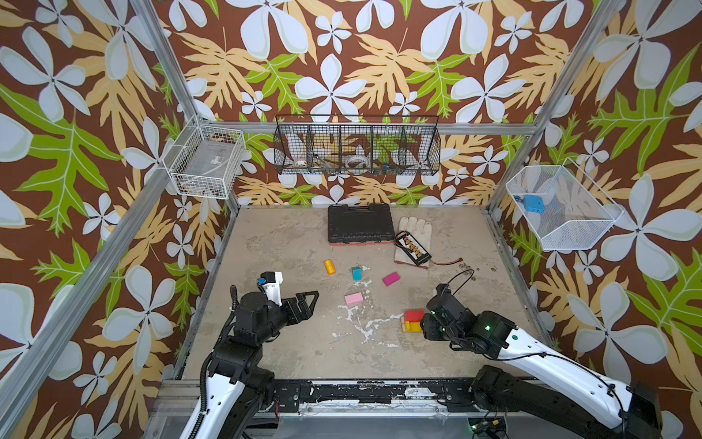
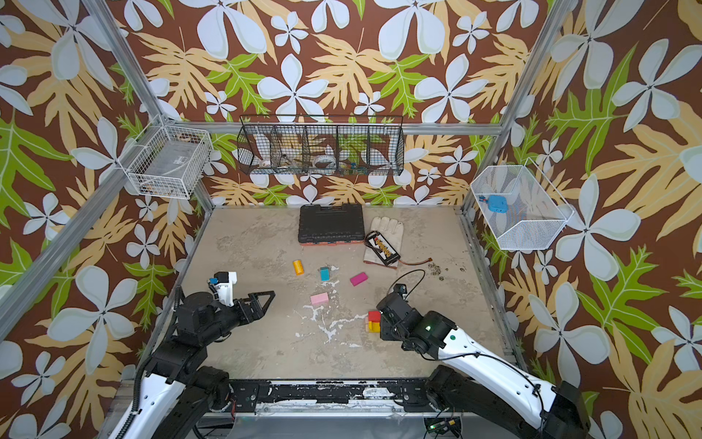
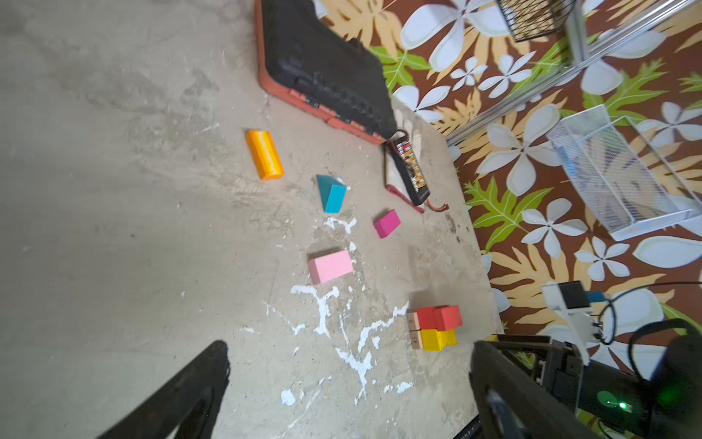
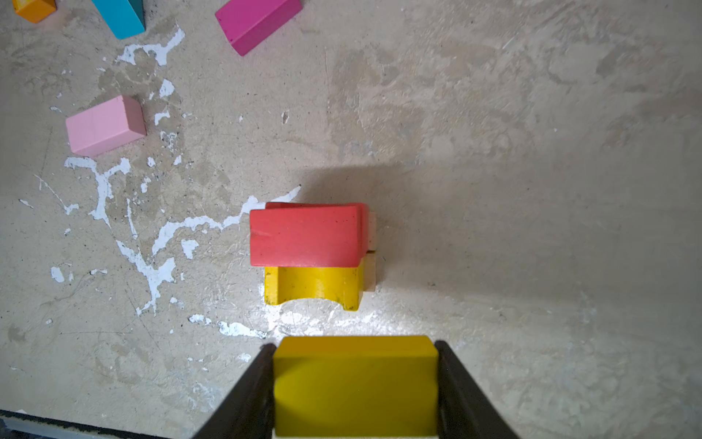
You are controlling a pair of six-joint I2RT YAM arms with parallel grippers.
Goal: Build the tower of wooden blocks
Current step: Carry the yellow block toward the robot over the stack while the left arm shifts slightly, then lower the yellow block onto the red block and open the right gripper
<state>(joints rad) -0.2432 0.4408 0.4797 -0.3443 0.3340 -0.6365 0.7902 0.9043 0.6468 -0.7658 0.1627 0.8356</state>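
Work on a stained grey tabletop (image 1: 288, 357), with a black tool case (image 1: 360, 224) at the far edge, well apart from the blocks. On the tabletop near the right arm: the wood block tower (image 1: 413, 321), only begun and low.

In the right wrist view:
- a red block (image 4: 305, 235) lying on another red block, beside a yellow arch block (image 4: 313, 287)
- plain tan planks (image 4: 371, 232) beneath them

Farther off, loose and lying singly:
- pink block (image 1: 354, 298)
- magenta block (image 1: 390, 278)
- teal block (image 1: 356, 273)
- orange block (image 1: 329, 267)

Clamped between the right fingers (image 4: 256, 384) on its two side faces: a yellow block (image 4: 355, 384). Seems lifted off the tabletop, just beside the tower and not touching it. Left fingers (image 3: 197, 387) spread wide and empty, well apart from the tower.

Probably light, stiff painted wood, smooth and perhaps a little slippery. Best taken on two flat parallel faces, near the middle, as with the yellow block now. Likely easy to push the low stack out of line, so better to lower gently from above.
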